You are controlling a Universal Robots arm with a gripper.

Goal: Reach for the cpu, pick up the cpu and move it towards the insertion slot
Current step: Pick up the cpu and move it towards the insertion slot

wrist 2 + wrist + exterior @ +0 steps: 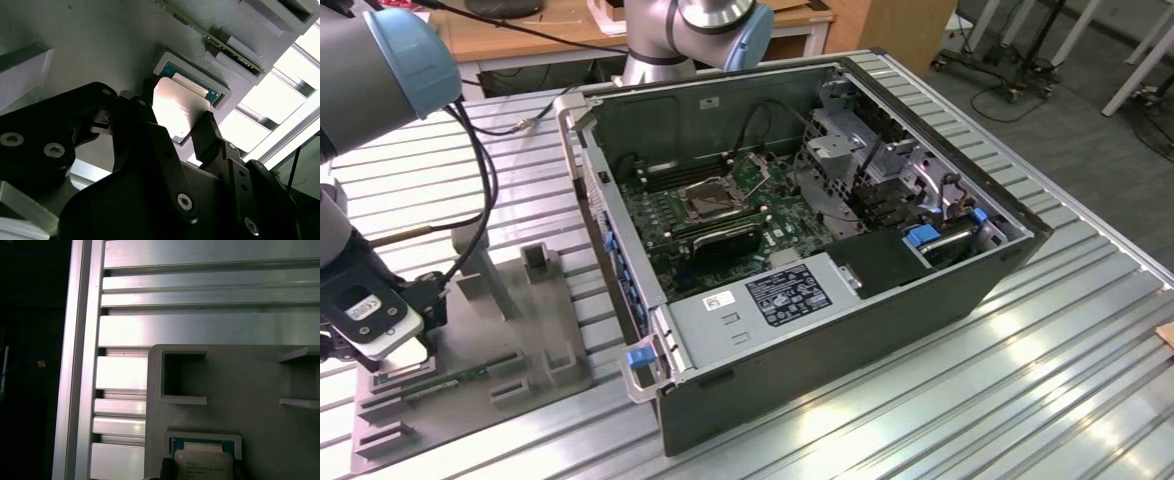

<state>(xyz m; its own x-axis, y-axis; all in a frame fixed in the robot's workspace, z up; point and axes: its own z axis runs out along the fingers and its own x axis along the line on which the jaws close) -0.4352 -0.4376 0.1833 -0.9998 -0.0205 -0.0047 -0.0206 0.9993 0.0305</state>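
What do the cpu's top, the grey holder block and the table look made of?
cpu: probably a metal top, pale silver, with a bright glare across it.
holder block: likely plastic, flat matte grey, no shine.
table: looks like aluminium slats, silvery with a soft, streaky sheen.

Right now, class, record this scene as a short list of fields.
end effector: low over the fixture, at the cpu
cpu: silvery top up, at its nest in the fixture
slot: inside the open case, apart from the cpu
fixture: grey, on the slatted table, on the exterior view's left of the case
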